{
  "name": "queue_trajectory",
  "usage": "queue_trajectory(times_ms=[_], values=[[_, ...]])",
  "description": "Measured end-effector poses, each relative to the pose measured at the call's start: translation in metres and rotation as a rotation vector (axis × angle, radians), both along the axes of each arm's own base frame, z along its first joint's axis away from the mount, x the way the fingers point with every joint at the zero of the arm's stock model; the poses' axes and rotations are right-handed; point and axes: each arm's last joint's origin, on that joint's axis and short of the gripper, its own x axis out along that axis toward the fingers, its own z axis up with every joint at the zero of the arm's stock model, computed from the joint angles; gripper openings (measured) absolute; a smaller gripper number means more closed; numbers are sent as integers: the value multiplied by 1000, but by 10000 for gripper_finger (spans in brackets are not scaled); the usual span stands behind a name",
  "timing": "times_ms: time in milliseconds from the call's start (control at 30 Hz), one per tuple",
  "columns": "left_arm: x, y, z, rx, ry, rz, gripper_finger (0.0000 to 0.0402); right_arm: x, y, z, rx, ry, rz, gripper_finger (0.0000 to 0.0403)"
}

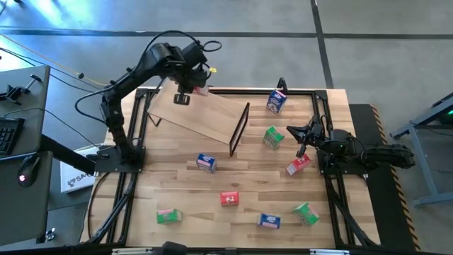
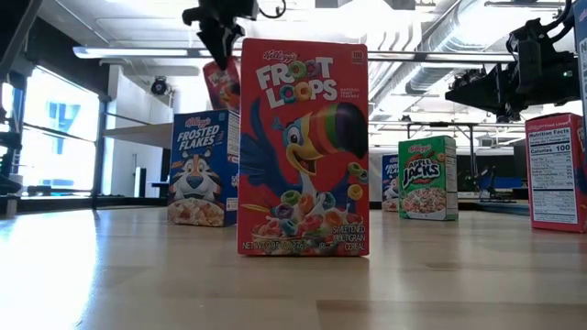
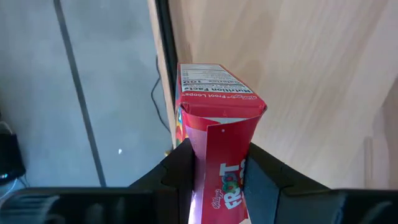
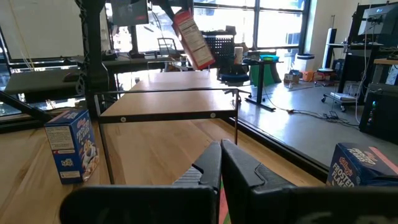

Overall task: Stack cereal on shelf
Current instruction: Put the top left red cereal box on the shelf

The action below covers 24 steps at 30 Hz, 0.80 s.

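Note:
My left gripper (image 1: pixel 185 91) is shut on a red cereal box (image 1: pixel 202 90), held in the air over the far end of the tilted plywood shelf (image 1: pixel 198 113). The shelf's black frame end (image 1: pixel 241 129) faces the table's middle. The held box also shows in the left wrist view (image 3: pixel 217 118), the low view (image 2: pixel 223 84) and the right wrist view (image 4: pixel 193 38). My right gripper (image 1: pixel 301 145) is shut and empty at the right, just above another red box (image 1: pixel 298 166). Other boxes stand on the table: blue (image 1: pixel 277 101), green (image 1: pixel 272 137), blue (image 1: pixel 206 162), red (image 1: pixel 229 199). My left gripper pinches the red box near one end (image 3: pixel 219 171) between its two fingers (image 3: pixel 181 168), on two opposite faces. The cardboard is dented in there. The fingers point down from above. The box hangs tilted below them, lifted clear of shelf and table.
More boxes stand near the front edge: green (image 1: pixel 169 216), blue (image 1: pixel 268 221), green (image 1: pixel 306 213). The shelf fills the far left part of the table. A desk with a keyboard (image 1: pixel 8 131) stands beyond the left edge.

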Motion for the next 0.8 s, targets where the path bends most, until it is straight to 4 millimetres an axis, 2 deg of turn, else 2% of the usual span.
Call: queue_trajectory(times_ms=[267, 533, 800], values=[[1, -1, -1, -33, -16, -19, 77, 0, 0, 0, 0, 0, 0, 0], [2, -2, -1, -55, -29, -28, 88, 0, 0, 0, 0, 0, 0, 0], [-1, 2, -1, -65, -34, -24, 65, 0, 0, 0, 0, 0, 0, 0]])
